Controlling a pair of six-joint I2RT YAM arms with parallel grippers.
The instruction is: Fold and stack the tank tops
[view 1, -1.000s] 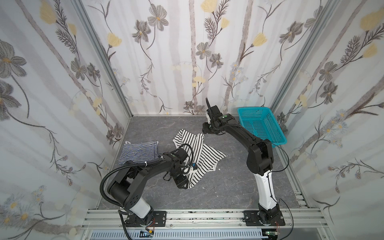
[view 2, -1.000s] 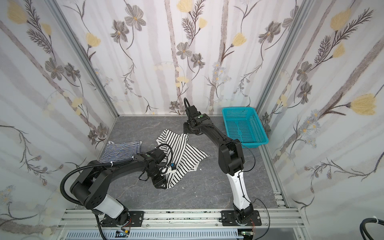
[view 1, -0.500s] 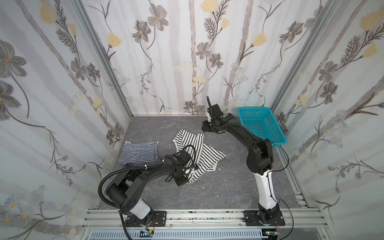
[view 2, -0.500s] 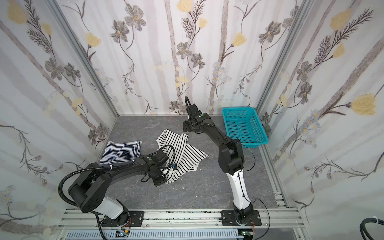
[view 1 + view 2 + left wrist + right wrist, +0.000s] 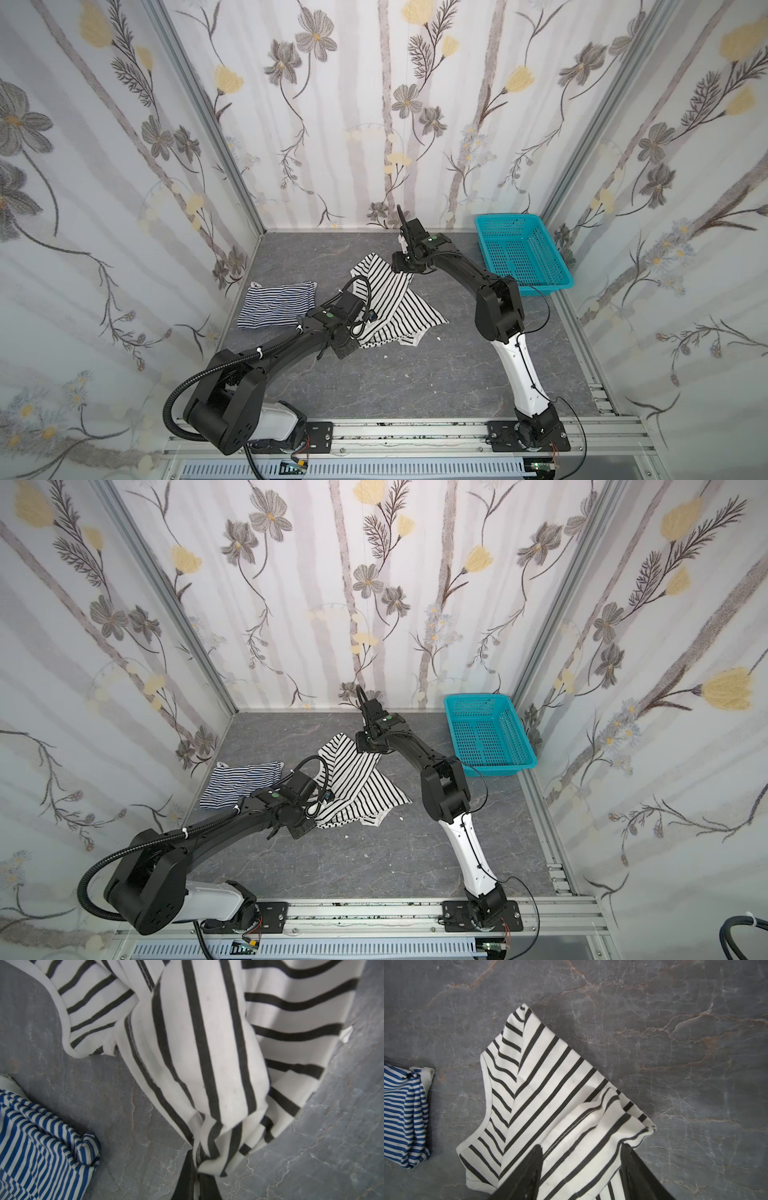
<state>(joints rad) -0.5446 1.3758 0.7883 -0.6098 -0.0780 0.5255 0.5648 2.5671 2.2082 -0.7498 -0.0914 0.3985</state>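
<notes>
Left arm reaches low over the surface (image 5: 415, 374), left claw (image 5: 196, 1176) pinched tight on the black-striped top (image 5: 395, 299) mid-surface. Right arm stretches far out, right claw (image 5: 581, 1147) spread apart over its far edge. Navy top (image 5: 276, 305) lies folded just left.

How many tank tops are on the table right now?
2. The navy-striped tank top lies folded on the left; the black-and-white tank top lies crumpled in the middle, pinched by the left gripper. No others show in the basket.
</notes>
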